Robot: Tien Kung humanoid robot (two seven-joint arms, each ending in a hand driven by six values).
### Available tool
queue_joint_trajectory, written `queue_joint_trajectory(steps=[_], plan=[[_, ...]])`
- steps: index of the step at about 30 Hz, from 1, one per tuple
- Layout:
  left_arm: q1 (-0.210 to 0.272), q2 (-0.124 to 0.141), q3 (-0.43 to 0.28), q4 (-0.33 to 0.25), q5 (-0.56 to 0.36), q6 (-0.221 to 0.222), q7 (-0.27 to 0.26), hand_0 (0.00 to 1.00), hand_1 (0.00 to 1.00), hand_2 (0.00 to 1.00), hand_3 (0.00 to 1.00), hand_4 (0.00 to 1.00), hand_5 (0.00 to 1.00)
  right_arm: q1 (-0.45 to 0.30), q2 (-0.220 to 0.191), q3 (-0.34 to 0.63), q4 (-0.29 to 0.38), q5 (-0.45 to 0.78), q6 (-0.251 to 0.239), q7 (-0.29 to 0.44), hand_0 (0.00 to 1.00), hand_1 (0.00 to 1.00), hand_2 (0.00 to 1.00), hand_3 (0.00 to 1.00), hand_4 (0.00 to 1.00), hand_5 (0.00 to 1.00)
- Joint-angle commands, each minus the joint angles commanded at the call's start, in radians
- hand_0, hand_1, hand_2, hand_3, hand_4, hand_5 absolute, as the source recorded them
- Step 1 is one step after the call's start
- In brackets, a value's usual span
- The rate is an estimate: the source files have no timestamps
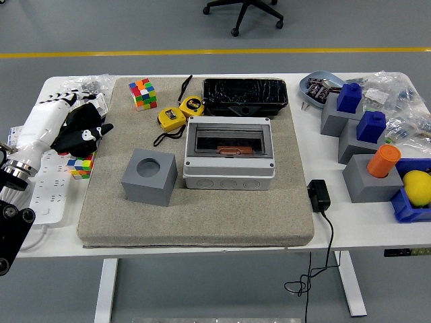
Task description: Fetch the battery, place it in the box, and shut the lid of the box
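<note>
The left hand (75,126) hangs over the table's left edge, just off the left side of the mat (195,222). Its white back faces up and its black fingers (94,130) point toward the mat, loosely curled with nothing between them. Under the fingers lies a small colour cube (81,166), partly hidden, beside a white power strip (50,192). The right hand does not show.

The box (229,153) stands at the middle of the mat, grey, with its clear lid down. Through the lid an orange piece (228,150) shows inside; whether that is the battery cannot be told.

Left of the box and in front stands a grey block (149,176) with a round hole in its top. Behind the box lies a black tray (246,95). Two yellow tapes (180,112) lie behind the box's left corner, and another colour cube (143,93) sits farther left of them, near the mat's back edge.

Right of the box, off the mat, a black adapter (318,195) lies with its cord running over the table's near edge. Farther right stand grey blocks carrying blue pieces (361,111) and an orange cylinder (383,161). A yellow fruit (418,186) sits in a blue bin at the far right.
</note>
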Motion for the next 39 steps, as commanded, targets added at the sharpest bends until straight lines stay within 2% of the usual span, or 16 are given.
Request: queue_joint_trajectory(steps=[1,3,5,6,7,9,11,12,13,18,19,22,23,30,36,39], plan=[[-0.002,-0.009,-0.021,0.001,0.022,0.003,0.015,0.975,0.998,0.998,0.98,0.998,0.945,-0.005,0.0,0.003,0.0,-0.005,0.0,-0.003,0.998,0.937,0.868,0.841,0.998,0.998],[-0.004,-0.024,-0.055,0.004,0.07,-0.001,0.049,0.975,0.998,0.998,0.98,0.998,0.945,-0.014,0.001,0.015,-0.001,-0.022,0.0,-0.008,0.998,0.937,0.868,0.841,0.998,0.998],[0.001,-0.039,-0.09,0.009,0.086,-0.031,0.102,0.975,0.998,0.998,0.98,0.998,0.945,-0.02,0.004,0.044,-0.001,-0.054,0.0,-0.017,0.998,0.937,0.868,0.841,0.998,0.998],[0.006,-0.046,-0.11,0.015,0.086,-0.061,0.132,0.971,0.998,0.997,0.943,0.998,0.823,-0.022,0.004,0.058,-0.001,-0.067,0.001,-0.021,0.998,0.937,0.868,0.841,0.998,0.998],[0.008,-0.049,-0.116,0.019,0.086,-0.073,0.138,0.971,0.998,0.997,0.943,0.998,0.823,-0.022,0.004,0.062,-0.001,-0.069,0.001,-0.022,0.998,0.937,0.868,0.841,0.998,0.998],[0.022,-0.055,-0.105,0.046,0.025,-0.104,0.097,0.971,0.998,0.997,0.943,0.998,0.823,-0.022,0.004,0.066,-0.001,-0.06,0.0,-0.021,0.998,0.937,0.868,0.841,0.998,0.998],[0.043,-0.064,-0.061,0.052,-0.059,-0.165,0.036,0.971,0.998,0.997,0.943,0.998,0.823,-0.02,0.004,0.06,-0.001,-0.051,-0.002,-0.017,0.998,0.937,0.868,0.841,0.998,0.998],[0.047,-0.067,-0.058,0.049,-0.105,-0.191,0.026,0.971,0.998,0.997,0.943,0.998,0.823,-0.02,0.004,0.06,-0.001,-0.05,-0.003,-0.017,0.998,0.937,0.868,0.841,0.998,0.998],[0.053,-0.079,-0.07,0.04,-0.15,-0.214,0.012,0.851,0.895,0.876,0.886,0.998,0.961,-0.02,0.007,0.06,-0.001,-0.044,-0.005,-0.014,0.998,0.937,0.867,0.841,0.998,0.998],[0.039,-0.101,-0.055,0.044,-0.357,-0.339,0.019,0.851,0.895,0.876,0.886,0.998,0.961,-0.016,0.012,0.069,-0.001,-0.051,0.004,-0.019,0.998,0.937,0.867,0.841,0.998,0.998],[0.041,-0.105,-0.047,0.04,-0.396,-0.359,0.027,0.862,0.901,0.867,0.869,0.998,0.998,-0.016,0.01,0.069,-0.001,-0.049,0.005,-0.02,0.998,0.937,0.866,0.841,0.998,0.998],[0.046,-0.125,-0.029,0.033,-0.524,-0.464,0.086,0.862,0.901,0.867,0.869,0.998,0.998,-0.016,0.006,0.093,-0.001,-0.072,0.007,-0.029,0.998,0.937,0.866,0.841,0.998,0.998],[0.046,-0.131,-0.039,0.036,-0.569,-0.498,0.088,0.862,0.901,0.867,0.869,0.998,0.998,-0.011,0.005,0.113,-0.001,-0.09,0.007,-0.036,0.998,0.937,0.866,0.841,0.998,0.998],[0.038,-0.136,-0.1,0.062,-0.855,-0.5,0.09,0.86,0.893,0.857,0.859,0.998,0.998,-0.01,0.009,0.117,-0.001,-0.083,0.011,-0.033,0.998,0.933,0.865,0.841,0.998,0.998],[0.026,-0.158,-0.15,0.086,-1.105,-0.498,0.089,0.857,0.891,0.854,0.851,0.998,0.998,-0.012,0.011,0.138,-0.001,-0.102,0.018,-0.041,0.998,0.934,0.866,0.841,0.998,0.998],[0.03,-0.168,-0.17,0.079,-1.142,-0.496,0.087,0.856,0.886,0.847,0.845,0.998,0.998,-0.01,0.011,0.139,-0.001,-0.1,0.018,-0.041,0.998,0.932,0.862,0.84,0.998,0.998]])
